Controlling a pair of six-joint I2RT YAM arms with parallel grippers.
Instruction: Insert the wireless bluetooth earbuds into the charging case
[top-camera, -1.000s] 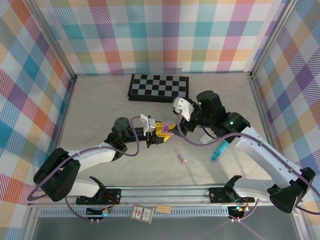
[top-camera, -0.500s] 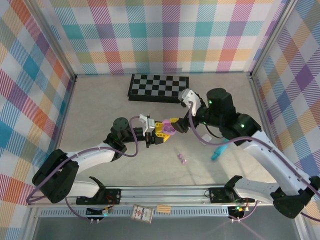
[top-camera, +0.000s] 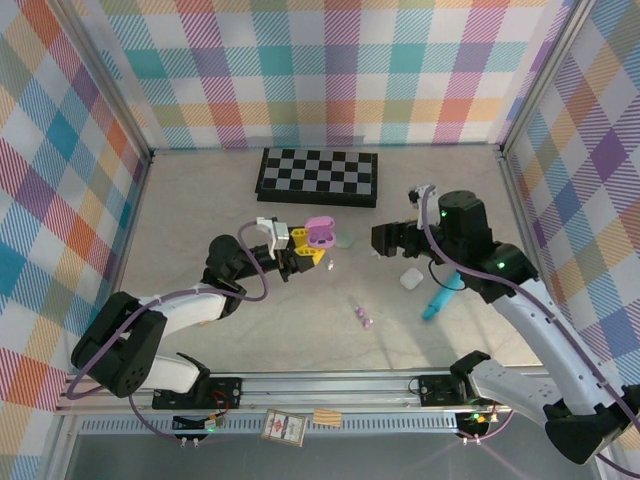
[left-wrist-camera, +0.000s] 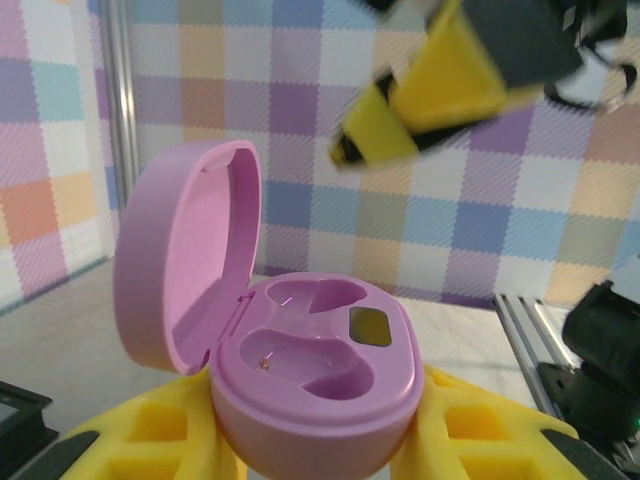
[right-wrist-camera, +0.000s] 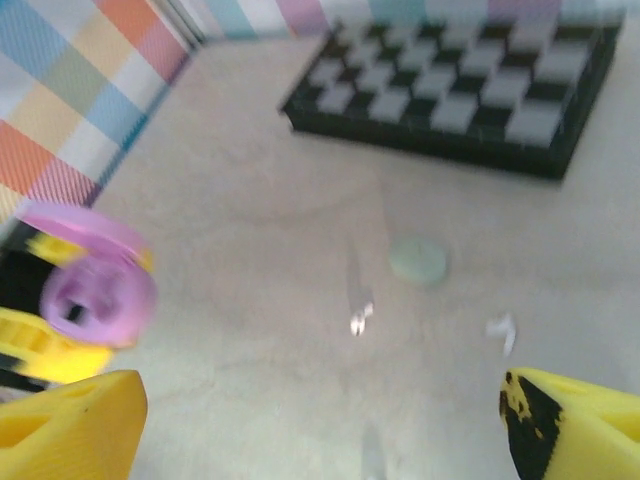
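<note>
The left gripper (left-wrist-camera: 315, 435) is clamped on the pink charging case (left-wrist-camera: 318, 372), with its yellow fingers (left-wrist-camera: 130, 440) pressing the base from either side. The case sits roughly level between them. Its lid (left-wrist-camera: 185, 270) is swung up and stands at the left edge, and both wells face upward, empty (a small dark square sits beside the farther one). The oval body's long axis points ahead, out from between the fingers.

The right gripper (right-wrist-camera: 320, 425) holds nothing. Its jaws are spread wide, with the yellow tips at the two bottom corners of its wrist view. The case lies ahead of the tip on the left of that view, and a pale bud (right-wrist-camera: 503, 332) lies just ahead of the tip on the right.

From above, the pink-purple earbuds (top-camera: 363, 318) lie on the table (top-camera: 200, 200), apart from both grippers, between them and nearer the arm bases. They are too small to tell which way they point.
</note>
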